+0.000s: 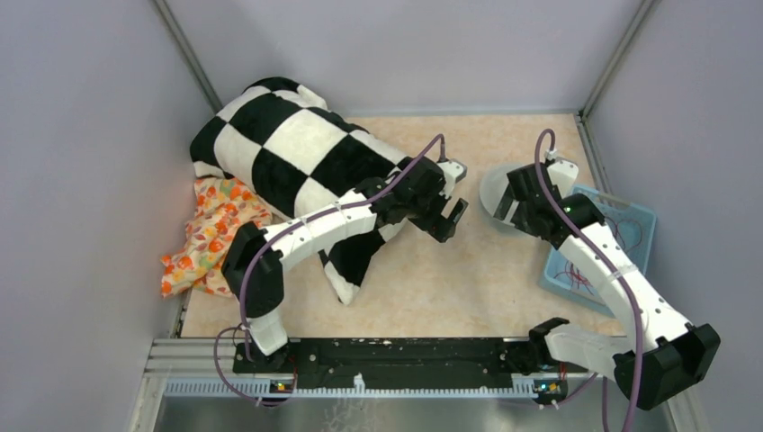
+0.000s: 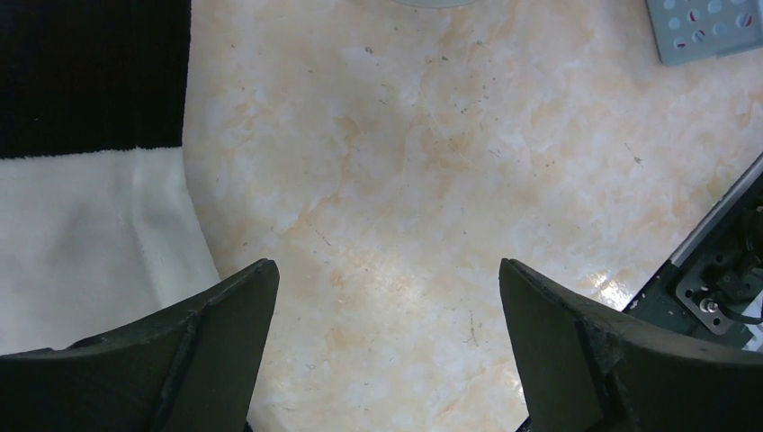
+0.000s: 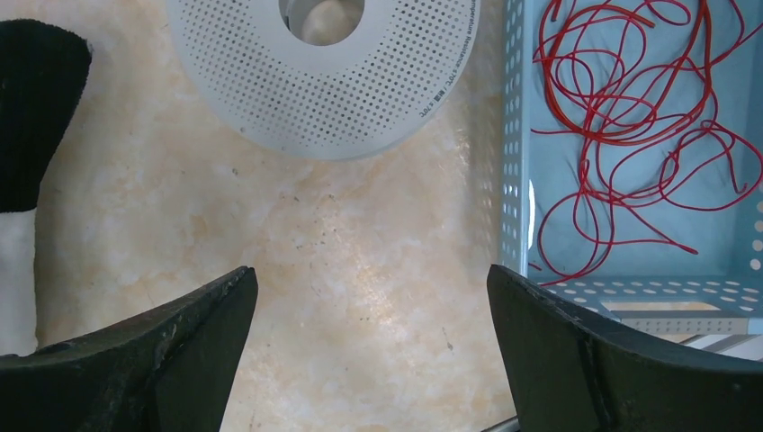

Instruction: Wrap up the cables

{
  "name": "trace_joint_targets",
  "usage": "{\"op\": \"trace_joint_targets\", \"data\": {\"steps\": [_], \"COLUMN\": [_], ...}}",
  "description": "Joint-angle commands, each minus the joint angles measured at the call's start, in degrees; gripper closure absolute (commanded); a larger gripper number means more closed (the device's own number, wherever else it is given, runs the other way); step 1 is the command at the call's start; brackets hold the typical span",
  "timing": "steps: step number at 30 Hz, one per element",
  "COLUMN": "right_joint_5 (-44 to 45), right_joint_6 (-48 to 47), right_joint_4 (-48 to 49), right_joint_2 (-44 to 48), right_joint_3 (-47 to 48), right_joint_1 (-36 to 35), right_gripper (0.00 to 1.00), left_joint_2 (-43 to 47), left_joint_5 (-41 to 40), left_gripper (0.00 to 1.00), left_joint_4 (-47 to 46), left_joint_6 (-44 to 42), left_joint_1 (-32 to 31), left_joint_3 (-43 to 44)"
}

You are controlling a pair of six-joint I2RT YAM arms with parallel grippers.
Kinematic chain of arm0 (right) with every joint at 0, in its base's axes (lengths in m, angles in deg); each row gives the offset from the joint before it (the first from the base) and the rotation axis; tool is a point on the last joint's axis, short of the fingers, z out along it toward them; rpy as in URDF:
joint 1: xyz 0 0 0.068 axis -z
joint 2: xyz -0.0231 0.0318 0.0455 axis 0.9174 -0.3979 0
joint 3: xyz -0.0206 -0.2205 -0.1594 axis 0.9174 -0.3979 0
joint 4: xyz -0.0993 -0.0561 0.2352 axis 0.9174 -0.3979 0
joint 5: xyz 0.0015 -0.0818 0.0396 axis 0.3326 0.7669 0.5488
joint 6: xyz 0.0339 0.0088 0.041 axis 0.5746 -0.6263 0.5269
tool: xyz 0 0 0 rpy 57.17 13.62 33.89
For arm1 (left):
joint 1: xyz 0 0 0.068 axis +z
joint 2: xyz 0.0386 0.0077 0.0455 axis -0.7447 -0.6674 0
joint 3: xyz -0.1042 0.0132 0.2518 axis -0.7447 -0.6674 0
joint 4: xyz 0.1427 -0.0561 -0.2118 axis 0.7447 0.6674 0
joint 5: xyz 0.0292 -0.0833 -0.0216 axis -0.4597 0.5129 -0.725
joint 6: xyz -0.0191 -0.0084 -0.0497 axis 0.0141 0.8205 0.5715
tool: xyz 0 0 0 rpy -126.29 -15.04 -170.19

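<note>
The cables point(image 3: 630, 99) are thin red wires in loose curly loops, lying in a light-blue perforated basket point(image 3: 513, 162). They also show in the top view point(image 1: 576, 274) inside the basket point(image 1: 641, 216) at the right. A white perforated spool disc point(image 3: 360, 90) lies flat on the table left of the basket; it shows in the top view point(image 1: 490, 184) too. My right gripper point(image 3: 369, 297) is open and empty above bare table between the disc and the basket. My left gripper point(image 2: 387, 288) is open and empty above bare table beside the checkered cloth point(image 2: 90, 180).
A black-and-white checkered cloth point(image 1: 297, 144) covers the back left of the table, with an orange-patterned cloth point(image 1: 211, 229) at its left. Grey walls close in the table on three sides. The black base rail point(image 1: 387, 355) runs along the near edge.
</note>
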Motion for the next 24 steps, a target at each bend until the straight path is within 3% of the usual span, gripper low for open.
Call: {"op": "trace_joint_targets", "data": {"steps": [1,13,17,24], "right_joint_5": [-1.2,-7.7,-10.4,-17.5], "right_joint_6": [-0.8,-3.1,-7.2,-14.9], "right_joint_4": [3.1,9.1,12.2,15.3], "right_joint_2": [-0.1,-0.5,-2.9,-12.4], "right_joint_3": [2.3,1.8,2.2,5.8], "right_joint_1": [-0.2,-0.1,0.7,12.2], "right_gripper": [0.01,0.01,0.01,0.01], "left_joint_2": [-0.8,-7.8,-13.8,-12.5], "left_joint_5": [-2.6,-2.2,-1.2,2.3], "left_gripper": [0.01,0.01,0.01,0.01], "left_joint_4": [-0.3,4.8,12.8,13.2], "left_joint_6": [-0.1,3.7,3.1,2.9], "left_joint_1": [0.3,0.7,0.8,0.8], "left_joint_3": [2.3,9.3,15.0,15.9]}}
